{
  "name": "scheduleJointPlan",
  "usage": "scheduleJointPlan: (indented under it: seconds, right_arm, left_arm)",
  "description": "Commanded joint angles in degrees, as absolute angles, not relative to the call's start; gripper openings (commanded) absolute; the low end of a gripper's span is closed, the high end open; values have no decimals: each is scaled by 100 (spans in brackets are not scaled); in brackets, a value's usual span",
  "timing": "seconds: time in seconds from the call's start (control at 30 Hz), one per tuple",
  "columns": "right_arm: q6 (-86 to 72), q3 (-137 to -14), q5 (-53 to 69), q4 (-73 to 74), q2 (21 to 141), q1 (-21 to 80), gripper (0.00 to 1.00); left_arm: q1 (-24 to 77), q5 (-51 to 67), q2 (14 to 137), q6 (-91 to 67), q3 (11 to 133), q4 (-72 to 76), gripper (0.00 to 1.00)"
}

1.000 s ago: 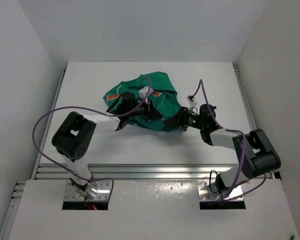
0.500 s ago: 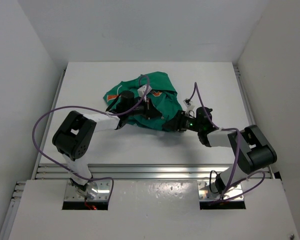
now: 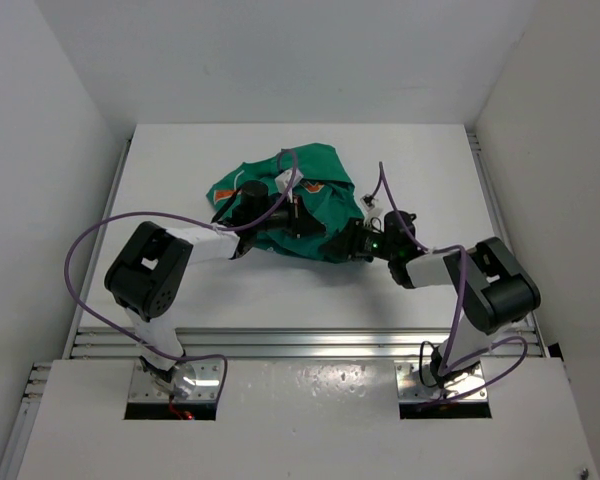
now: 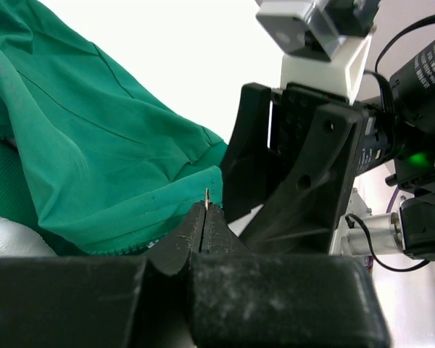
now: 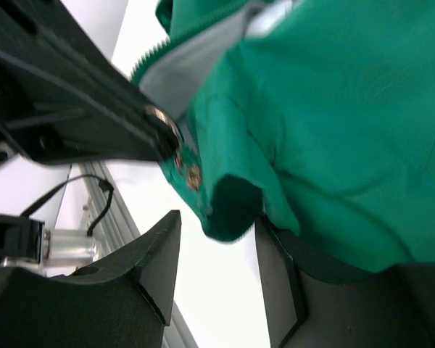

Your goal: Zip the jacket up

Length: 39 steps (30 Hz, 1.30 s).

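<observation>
The green jacket point(image 3: 315, 205) lies crumpled at the table's middle, orange logo facing up. My left gripper point(image 3: 304, 224) is held above its near edge, shut on a thin metal zipper pull point(image 4: 206, 196) that pokes out between the pressed fingertips. Green fabric point(image 4: 94, 159) hangs to its left. My right gripper point(image 3: 347, 244) sits at the jacket's right near corner, facing the left one. It is open, and a folded hem corner point(image 5: 232, 206) of the jacket hangs between its fingers point(image 5: 159, 246), close to the right one. The left gripper's black tip point(image 5: 156, 127) with the metal pull shows just above.
Purple cables point(image 3: 90, 240) loop from both arms above the table. An aluminium rail point(image 3: 300, 342) runs along the near edge. White walls point(image 3: 60, 120) close in the table on the left, right and back. The right gripper's body point(image 4: 304, 167) fills the left wrist view's right side.
The right arm has swung left, bringing its gripper up to the jacket's hem corner beside the left gripper. Its jaws narrowed slightly. The left arm and jacket stayed put.
</observation>
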<state>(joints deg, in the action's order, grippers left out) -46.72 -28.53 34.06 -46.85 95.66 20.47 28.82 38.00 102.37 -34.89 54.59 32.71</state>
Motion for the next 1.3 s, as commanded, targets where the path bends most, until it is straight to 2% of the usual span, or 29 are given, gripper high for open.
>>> scheduleJointPlan:
  seconds: [0.0,0.07,0.13,0.17,0.3,0.4,0.57,0.77,1.03,1.27]
  right_arm:
    - [-4535,-3181,3235,-5212,9642,2083,46]
    - [-4605,-3261,3226,-5238,9642,2100,46]
    - [-4562,-3296,3226,-5256,9668,2074,39]
    - [-4562,-3305,3234,-5256,9668,2092,31]
    - [-4544,-3261,3269,-5273,9633,2092,9]
    - [-4491,-3173,3305,-5273,9554,2083,0]
    - [-4456,-2884,3366,-5098,9247,1995,0]
    - [-4325,-2611,3401,-4940,9000,1942,0]
    - [-4131,-2312,3401,-4483,8596,1679,0]
    - [-3771,-1899,3410,-3579,7937,1169,0]
  left_arm:
    - [2821,3894,10230,-3577,5529,3560,0]
    - [2821,3894,10230,-3577,5528,3560,0]
    - [2821,3894,10230,-3577,5528,3560,0]
    - [2821,3894,10230,-3577,5528,3560,0]
    - [2821,3762,10230,-3577,5528,3446,0]
    - [2821,3508,10230,-3394,5581,3165,0]
    - [2821,2228,10099,-2805,5713,2077,0]
    - [2821,1057,9827,-2374,5608,1793,0]
    - [2628,440,9642,-1952,5494,1679,0]
    - [2198,-79,9642,-837,5756,1679,0]
